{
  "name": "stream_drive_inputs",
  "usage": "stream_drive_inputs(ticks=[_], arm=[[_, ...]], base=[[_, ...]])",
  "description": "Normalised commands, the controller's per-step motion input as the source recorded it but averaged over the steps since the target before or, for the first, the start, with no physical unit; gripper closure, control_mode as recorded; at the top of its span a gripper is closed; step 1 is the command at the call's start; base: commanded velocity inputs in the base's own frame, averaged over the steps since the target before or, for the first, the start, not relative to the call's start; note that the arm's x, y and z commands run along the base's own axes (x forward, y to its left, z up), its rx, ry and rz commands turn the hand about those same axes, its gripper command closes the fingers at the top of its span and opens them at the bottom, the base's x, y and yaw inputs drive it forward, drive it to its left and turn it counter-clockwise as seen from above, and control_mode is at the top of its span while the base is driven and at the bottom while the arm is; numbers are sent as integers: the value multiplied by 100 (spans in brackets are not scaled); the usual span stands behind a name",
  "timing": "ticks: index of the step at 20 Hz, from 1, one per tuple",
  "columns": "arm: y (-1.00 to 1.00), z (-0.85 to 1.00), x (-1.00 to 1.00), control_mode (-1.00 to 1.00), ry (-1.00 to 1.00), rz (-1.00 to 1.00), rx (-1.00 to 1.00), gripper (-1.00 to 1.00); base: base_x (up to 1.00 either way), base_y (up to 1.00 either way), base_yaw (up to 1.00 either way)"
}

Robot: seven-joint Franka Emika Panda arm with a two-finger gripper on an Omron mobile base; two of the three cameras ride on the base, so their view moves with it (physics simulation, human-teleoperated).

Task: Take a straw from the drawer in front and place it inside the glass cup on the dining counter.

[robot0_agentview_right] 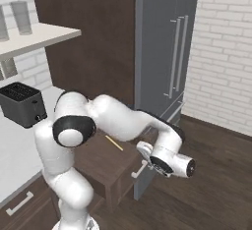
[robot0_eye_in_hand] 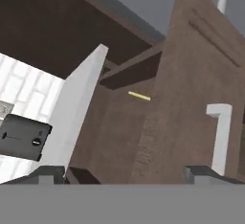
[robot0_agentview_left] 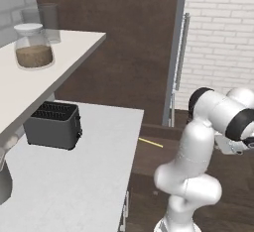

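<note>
The dark brown drawer (robot0_agentview_right: 101,161) stands pulled out from the cabinet under the white worktop. The pale yellow straw (robot0_agentview_right: 114,143) lies flat on the drawer's floor (robot0_agentview_left: 149,152) near the back, where it is a thin line (robot0_agentview_left: 150,142). My gripper (robot0_agentview_right: 142,159) hovers just outside the drawer front, close to its white handle (robot0_agentview_right: 139,170). In the hand view the gripper (robot0_eye_in_hand: 127,176) is open with nothing between its fingers. The handle (robot0_eye_in_hand: 219,136) sits slightly off to one side and the straw (robot0_eye_in_hand: 139,95) lies beyond, inside the drawer (robot0_eye_in_hand: 119,132). The glass cup and the dining counter are out of view.
A black toaster (robot0_agentview_left: 52,124) sits on the white worktop (robot0_agentview_left: 74,181) left of the drawer. Above it a shelf (robot0_agentview_left: 59,62) carries a lidded jar (robot0_agentview_left: 33,46) and frosted glasses (robot0_agentview_right: 20,17). A tall grey fridge (robot0_agentview_right: 162,52) stands right behind the drawer, with wood floor to the right.
</note>
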Motion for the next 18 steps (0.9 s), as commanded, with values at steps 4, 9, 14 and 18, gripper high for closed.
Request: stream_drive_inputs(ticks=[4,9,14,18], arm=[[74,90,0,-100,1,0,-37,-100],[72,27,15,-100,11,0,-32,-100],[36,-5,51,-100,33,0,-16,-100],[0,-6,69,-100,43,0,1,-100]], base=[[0,0,0],[0,0,0],[0,0,0],[0,0,0]])
